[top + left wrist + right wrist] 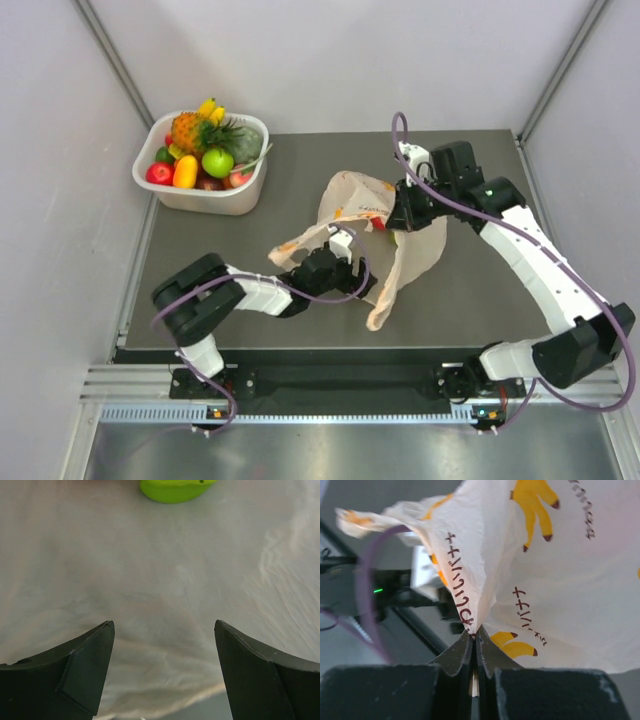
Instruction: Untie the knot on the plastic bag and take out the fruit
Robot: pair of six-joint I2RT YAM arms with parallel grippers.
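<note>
The peach-orange plastic bag [375, 200] is held up open at the table's middle, its handle loops [290, 248] loose; no knot shows. My left gripper [345, 245] is open inside the bag's open mouth. In the left wrist view [162, 630] pale film [165, 580] fills the frame between its spread fingers, with a bright green piece [175, 489] beyond. My right gripper [400, 215] is shut on a fold of the bag [485, 555], pinched between its fingertips in the right wrist view [475, 632]. A small red piece [378, 224] shows at the bag beside the right gripper.
A white tub [235, 198] stands at the back left. It holds a pineapple [187, 130], bananas [210, 108], a mango [185, 172], a green apple [217, 162] and red pieces. White walls stand close on both sides.
</note>
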